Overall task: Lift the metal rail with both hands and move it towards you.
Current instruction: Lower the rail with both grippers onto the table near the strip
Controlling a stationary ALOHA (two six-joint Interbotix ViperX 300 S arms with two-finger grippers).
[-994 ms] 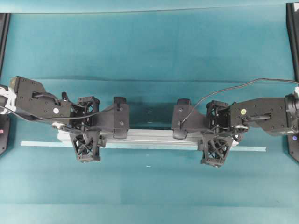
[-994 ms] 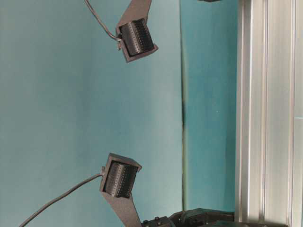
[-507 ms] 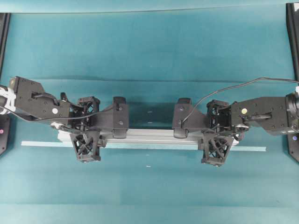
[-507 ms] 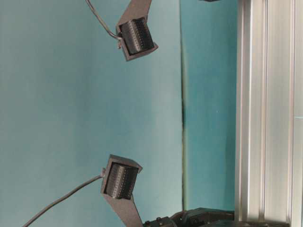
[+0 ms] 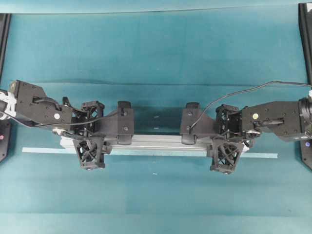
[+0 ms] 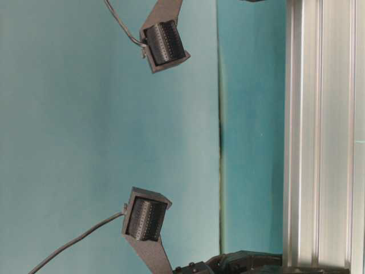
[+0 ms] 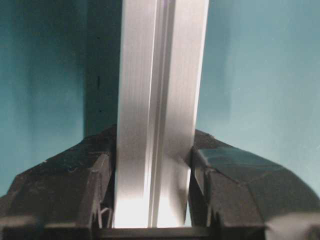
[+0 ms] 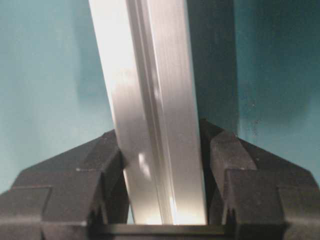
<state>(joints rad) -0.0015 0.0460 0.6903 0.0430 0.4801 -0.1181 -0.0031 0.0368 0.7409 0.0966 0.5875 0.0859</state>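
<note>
The metal rail (image 5: 156,141) is a long silver grooved bar lying across the middle of the teal table, right beside a pale tape strip (image 5: 263,155). It fills the right side of the table-level view (image 6: 319,142). My left gripper (image 5: 91,136) straddles its left end and my right gripper (image 5: 225,139) its right end. In the left wrist view the rail (image 7: 157,100) runs between the fingers of my left gripper (image 7: 154,150) with a thin slit beside one. In the right wrist view the rail (image 8: 150,100) sits skewed in my right gripper (image 8: 162,145), a dark gap beside the right finger (image 8: 225,160).
Black camera blocks with cables (image 6: 165,43) (image 6: 145,220) hang over the cloth behind the rail. A fold line (image 6: 221,142) crosses the teal cloth. Black frame posts (image 5: 306,34) stand at the table's far corners.
The rail and both arms stay in the same place. The fingers of both grippers have stayed nearly as they were around the rail.
</note>
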